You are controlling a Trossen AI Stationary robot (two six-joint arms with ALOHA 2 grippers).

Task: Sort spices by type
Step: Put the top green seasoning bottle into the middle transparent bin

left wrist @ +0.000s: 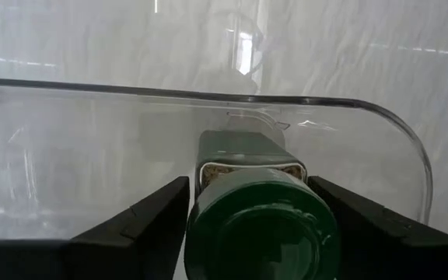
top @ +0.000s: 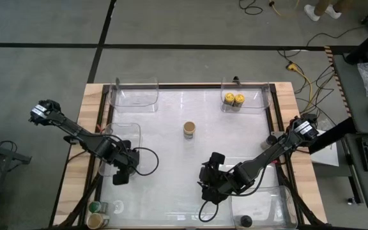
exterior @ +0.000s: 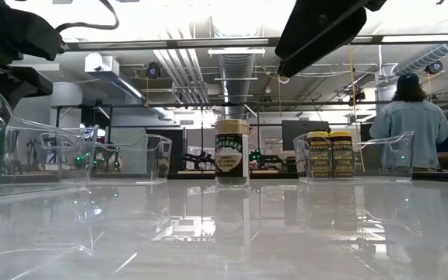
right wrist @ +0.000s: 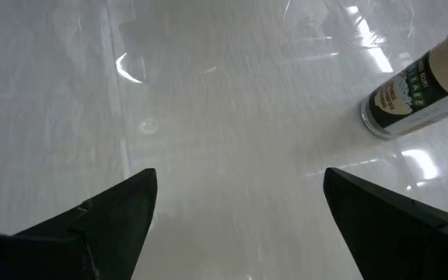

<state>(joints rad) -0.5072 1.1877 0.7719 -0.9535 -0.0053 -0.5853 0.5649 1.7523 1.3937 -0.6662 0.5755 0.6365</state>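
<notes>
- Spices stand scattered: two yellow-lidded jars [top: 234,99] sit side by side in the far right bin [top: 260,96], a tan-lidded jar [top: 189,130] stands alone mid-table, a black-lidded jar [top: 246,221] sits in the near right bin [top: 280,207], and a green-lidded jar [top: 94,207] and another jar [top: 96,221] wait on the white tabletop at the near left.
- Left gripper [left wrist: 259,225] hangs over the left bin [left wrist: 395,132], with a second green-lidded jar [left wrist: 259,233] between its fingers [left wrist: 142,218]. The fingers lie against the jar on both sides, but I cannot tell whether the jaws are pinching it or already letting go.
- Right gripper [right wrist: 239,202] hovers with fingers spread wide and nothing between them, the tan-lidded jar off to one side ahead.
- Risk: if the green jar is let go above the bin floor, it could tip or roll against the curved wall.
- Risk: the spread right fingers could knock the lone tan jar over on approach, because it stands off-centre from them.
</notes>
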